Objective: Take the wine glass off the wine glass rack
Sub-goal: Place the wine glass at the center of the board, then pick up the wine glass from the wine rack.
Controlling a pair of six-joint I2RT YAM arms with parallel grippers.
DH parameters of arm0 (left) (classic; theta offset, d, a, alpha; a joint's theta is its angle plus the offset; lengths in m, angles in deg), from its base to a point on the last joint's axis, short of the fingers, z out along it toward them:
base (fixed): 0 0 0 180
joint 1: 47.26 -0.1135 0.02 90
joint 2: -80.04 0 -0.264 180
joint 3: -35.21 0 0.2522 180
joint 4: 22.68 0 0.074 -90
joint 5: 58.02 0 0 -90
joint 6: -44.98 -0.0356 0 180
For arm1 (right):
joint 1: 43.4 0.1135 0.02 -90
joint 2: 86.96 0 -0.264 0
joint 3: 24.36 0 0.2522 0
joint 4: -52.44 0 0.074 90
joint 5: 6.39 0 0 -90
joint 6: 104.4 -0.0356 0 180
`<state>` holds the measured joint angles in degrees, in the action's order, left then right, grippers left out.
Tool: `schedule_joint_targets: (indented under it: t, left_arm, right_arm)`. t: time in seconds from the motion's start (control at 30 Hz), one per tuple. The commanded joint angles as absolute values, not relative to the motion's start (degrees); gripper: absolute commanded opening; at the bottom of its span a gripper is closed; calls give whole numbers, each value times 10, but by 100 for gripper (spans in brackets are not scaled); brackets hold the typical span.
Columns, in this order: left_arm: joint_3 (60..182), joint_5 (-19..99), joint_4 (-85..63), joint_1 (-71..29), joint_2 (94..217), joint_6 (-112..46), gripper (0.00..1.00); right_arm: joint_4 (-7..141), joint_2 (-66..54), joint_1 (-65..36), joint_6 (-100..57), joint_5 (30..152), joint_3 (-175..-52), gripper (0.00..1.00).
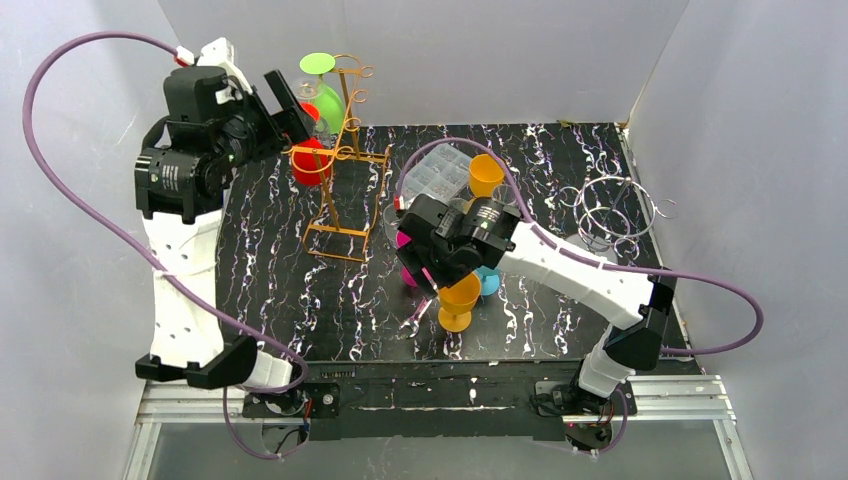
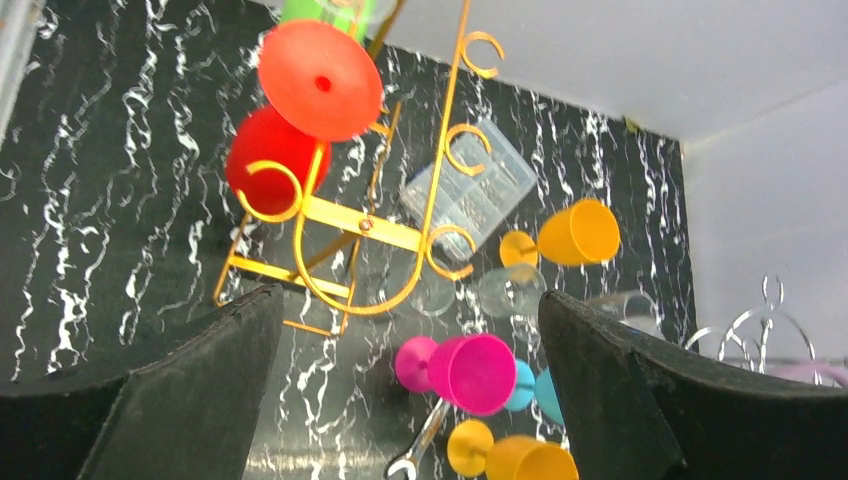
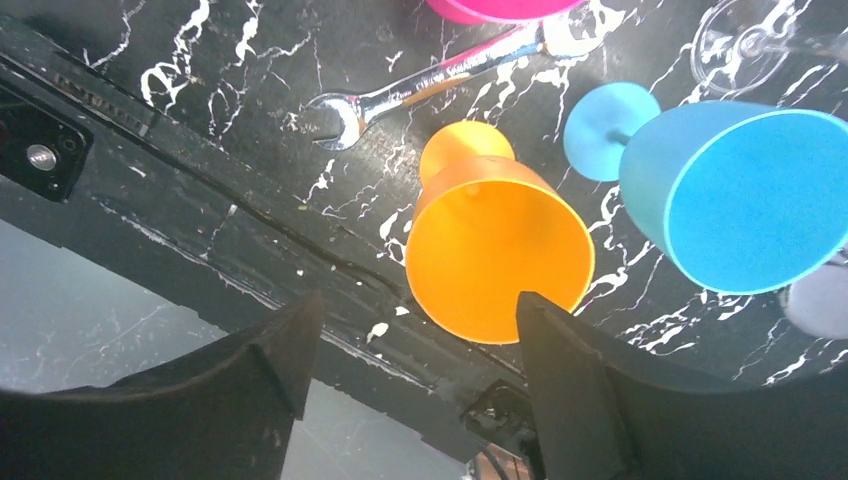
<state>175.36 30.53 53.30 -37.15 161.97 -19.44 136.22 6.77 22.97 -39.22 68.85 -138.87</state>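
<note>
The gold wine glass rack (image 1: 345, 150) stands at the back left of the table. A red wine glass (image 1: 310, 162) and a green one (image 1: 322, 90) hang upside down from it. My left gripper (image 1: 296, 115) hovers open just left of the red glass. In the left wrist view the red glass (image 2: 318, 80) hangs on the rack (image 2: 400, 228) beyond the wide-open left gripper (image 2: 408, 295), untouched. My right gripper (image 3: 420, 300) is open above an upright orange glass (image 3: 495, 250), which stands free on the table.
A blue glass (image 3: 740, 195), a pink glass (image 2: 480, 372) and a wrench (image 3: 440, 80) lie near the orange one. A clear plastic box (image 1: 440, 170), a second orange glass (image 1: 487, 175) and a silver wire rack (image 1: 615, 215) sit at the back right. The table's front edge (image 3: 230, 260) is close.
</note>
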Motion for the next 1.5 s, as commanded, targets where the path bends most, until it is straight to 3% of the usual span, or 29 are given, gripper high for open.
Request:
schedule_joint_targets:
  t: [0.0, 0.23, 0.53, 1.2, 1.47]
  left_arm:
    - [1806, 329, 528, -426, 1648, -205, 98]
    - [1833, 454, 494, -527, 1711, -183, 87]
    - [1788, 583, 430, -580, 1763, -142, 49]
    - [1701, 652, 351, -603, 1821, -101, 35]
    - [1696, 667, 327, -606, 1830, -77, 24]
  right_arm:
    - [1409, 58, 223, -383, 665, -1449, 84]
    - [1336, 21, 112, -357, 752, -1451, 98]
    - [1220, 11, 14, -361, 860, -1473, 98]
    - [1153, -18, -49, -367, 909, -1428, 99]
    - [1142, -30, -53, -376, 908, -1417, 98]
